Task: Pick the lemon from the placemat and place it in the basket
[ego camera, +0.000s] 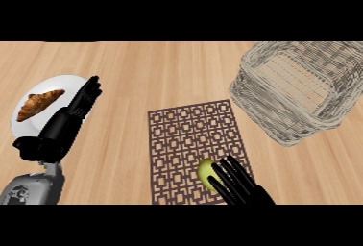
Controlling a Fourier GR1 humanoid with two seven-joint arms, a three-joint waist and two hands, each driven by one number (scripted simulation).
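No readable text, labels, brand names, numbers or signs anywhere in the head view. The placemat (pixel 195 144) carries only a repeating geometric cut-out pattern (squares & lines, no letters), and the basket (pixel 297 91) shows plain weave w/o any tag. Nothing written on the wooden counter (pixel 142 67) either.

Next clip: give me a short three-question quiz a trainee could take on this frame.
1. True or false: the lemon already lies in the basket.
2. What lies on the white plate? A) croissant B) banana C) bread roll
3. Fill in: the right hand is at the lemon, which lies on the ____.

Key:
1. False; it is on the placemat, partly covered by the right hand's fingers.
2. A, the croissant. The left hand rests open beside it.
3. Placemat.
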